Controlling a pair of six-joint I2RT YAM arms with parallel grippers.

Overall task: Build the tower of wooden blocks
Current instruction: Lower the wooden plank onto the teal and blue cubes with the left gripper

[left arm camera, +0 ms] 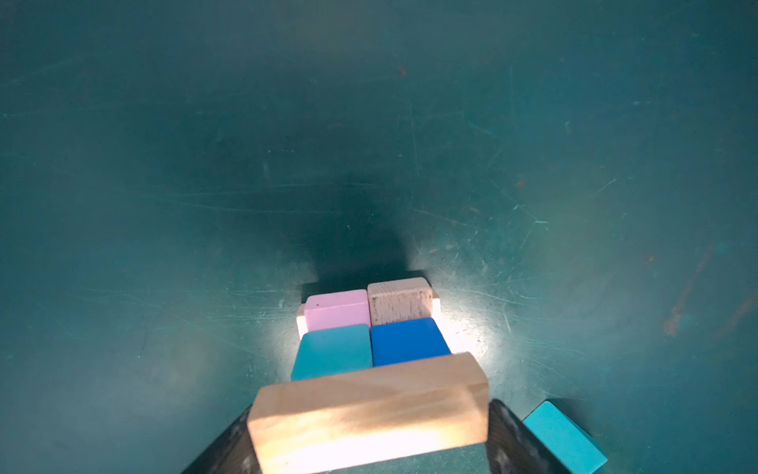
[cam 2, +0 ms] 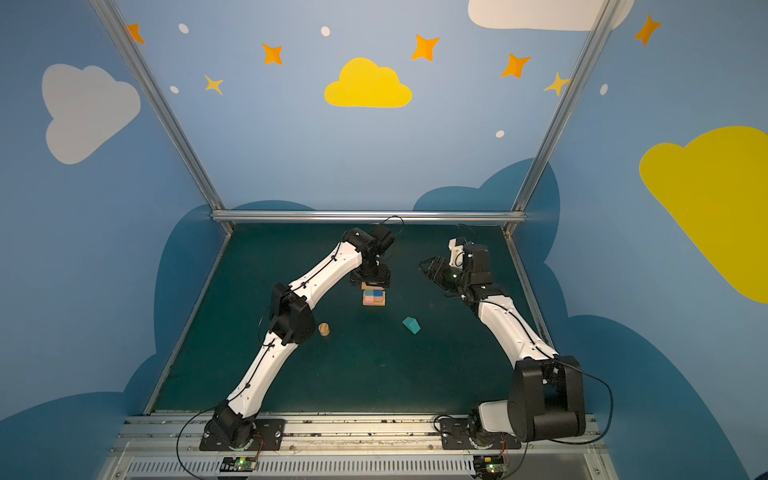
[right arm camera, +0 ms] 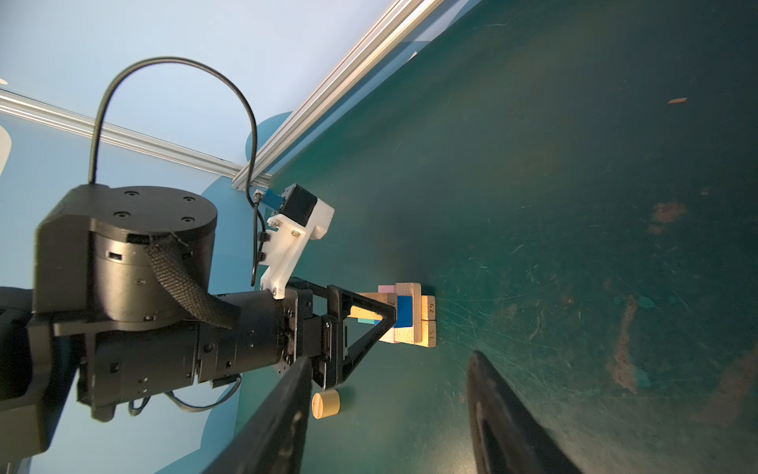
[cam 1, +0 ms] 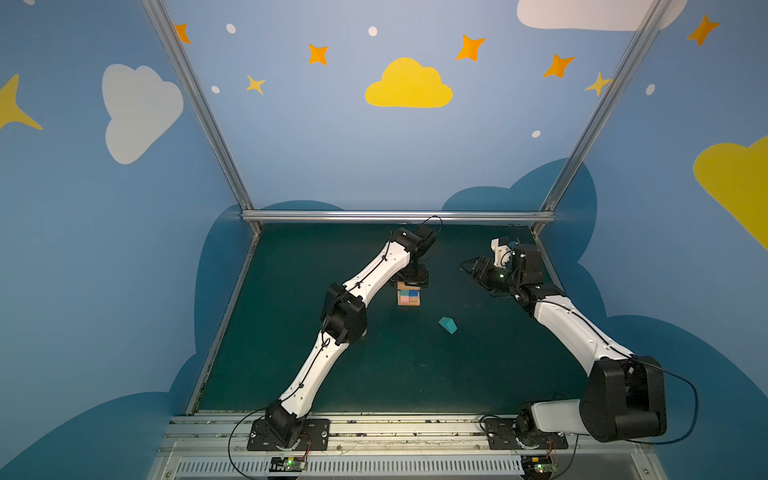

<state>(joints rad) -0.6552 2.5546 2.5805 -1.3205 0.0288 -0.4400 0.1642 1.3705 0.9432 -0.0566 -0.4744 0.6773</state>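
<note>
tower (cam 1: 409,297) with tan bar (left arm camera: 369,414) across its top

the tower stood mid-table on the green mat (cam 1: 374,374). left gripper (cam 1: 410,281) hung right over it, jaws flanking the tan bar's ends; pinching or just off, i couldn't tell. right gripper (cam 1: 466,266) hovered well apart, jaws part open. teal house piece (cam 1: 447,325) and tan cylinder (cam 2: 324,329) lay loose nearby.

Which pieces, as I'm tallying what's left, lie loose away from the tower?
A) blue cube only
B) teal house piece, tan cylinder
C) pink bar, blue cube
B: the house piece and cylinder lie on the table apart from the tower; the pink bar and blue cube sit in it.
</note>
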